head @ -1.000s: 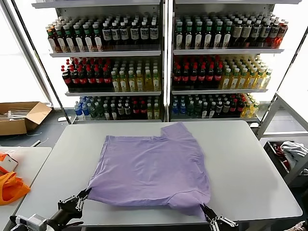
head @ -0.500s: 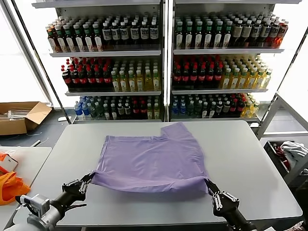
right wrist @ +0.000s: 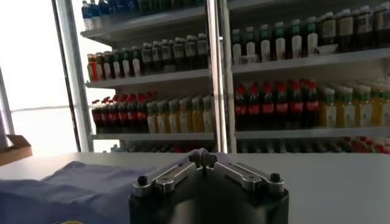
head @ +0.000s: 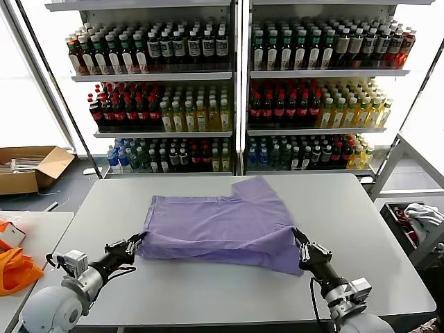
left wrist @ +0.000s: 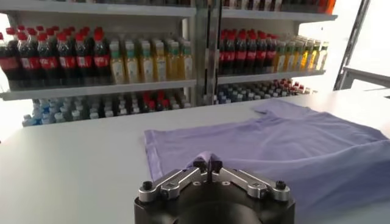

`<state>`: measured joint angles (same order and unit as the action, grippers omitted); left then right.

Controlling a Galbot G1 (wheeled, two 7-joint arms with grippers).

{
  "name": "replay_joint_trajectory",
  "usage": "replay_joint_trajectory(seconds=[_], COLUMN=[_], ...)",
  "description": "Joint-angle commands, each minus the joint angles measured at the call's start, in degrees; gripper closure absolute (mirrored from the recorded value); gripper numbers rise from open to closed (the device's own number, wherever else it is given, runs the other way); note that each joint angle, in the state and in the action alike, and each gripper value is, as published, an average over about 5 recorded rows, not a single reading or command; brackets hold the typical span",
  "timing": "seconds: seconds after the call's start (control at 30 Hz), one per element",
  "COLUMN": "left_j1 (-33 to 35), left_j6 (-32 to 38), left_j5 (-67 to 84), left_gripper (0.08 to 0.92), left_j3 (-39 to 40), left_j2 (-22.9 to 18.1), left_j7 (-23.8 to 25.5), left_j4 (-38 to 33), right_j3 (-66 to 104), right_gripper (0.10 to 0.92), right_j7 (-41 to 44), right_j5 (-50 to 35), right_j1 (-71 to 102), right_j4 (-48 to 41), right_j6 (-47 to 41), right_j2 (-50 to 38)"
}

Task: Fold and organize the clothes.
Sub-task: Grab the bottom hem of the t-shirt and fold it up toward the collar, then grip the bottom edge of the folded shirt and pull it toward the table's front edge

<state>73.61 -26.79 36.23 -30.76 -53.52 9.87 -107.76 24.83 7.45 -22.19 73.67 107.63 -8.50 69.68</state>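
The clothes, a lavender T-shirt (head: 222, 225), lie on the grey table (head: 208, 291) with the near hem doubled over toward the far side. One sleeve (head: 258, 189) sticks out at the back. My left gripper (head: 137, 241) is shut on the hem's left corner, well above the table. My right gripper (head: 300, 244) is shut on the right corner. In the left wrist view a peak of purple fabric sits pinched in the left gripper (left wrist: 208, 162), with the shirt (left wrist: 274, 143) spread beyond it. In the right wrist view the right gripper (right wrist: 204, 157) nips a fold, and the shirt (right wrist: 73, 182) lies beside it.
Shelves of bottles (head: 236, 90) stand behind the table. A cardboard box (head: 28, 170) lies on the floor at the left. Orange fabric (head: 14, 270) rests on a side table. A white-grey cloth (head: 423, 216) sits in a bin at the right.
Both grippers have moved away from me, from the table's front edge toward its middle, carrying the shirt's near hem over the rest. The shirt now looks shorter front to back.
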Motion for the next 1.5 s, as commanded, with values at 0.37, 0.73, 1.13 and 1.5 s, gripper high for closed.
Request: replay_joint_trajectory(seconds=[0.37,0.73,1.13,1.5], left_j1=[-11.60,-3.57,2.56,1.91], left_j6=[-0.82,0.36,1.04,-0.09], left_j5=[-0.68,-0.87,-4.69,-5.51], left_gripper=[0.831,0.519,0.200,0.244], left_j3=[5.46,-2.08,-0.83,1.20], left_j2=[-2.67,-1.68,-6.01,-6.03], left_j7=[-1.39,-3.29,-5.04,-3.19], left_j4=[13.35,3.72,2.55,3.32], right_j3=[-8.08,-0.32,1.93,0.51], right_gripper=[0.742,0.430,0.204,0.292], right_j7=[-2.17,-2.90,-10.16,-13.51], right_j5=[1.99,8.81,8.22,8.08], right_j1=[-12.78,-1.72,9.57,10.33], right_j4=[-10.29,-1.18,9.31,7.90], right_j6=[-5.14,-4.91,-12.85,-15.88], right_j2=[-0.17,-1.62,-0.28,1.48])
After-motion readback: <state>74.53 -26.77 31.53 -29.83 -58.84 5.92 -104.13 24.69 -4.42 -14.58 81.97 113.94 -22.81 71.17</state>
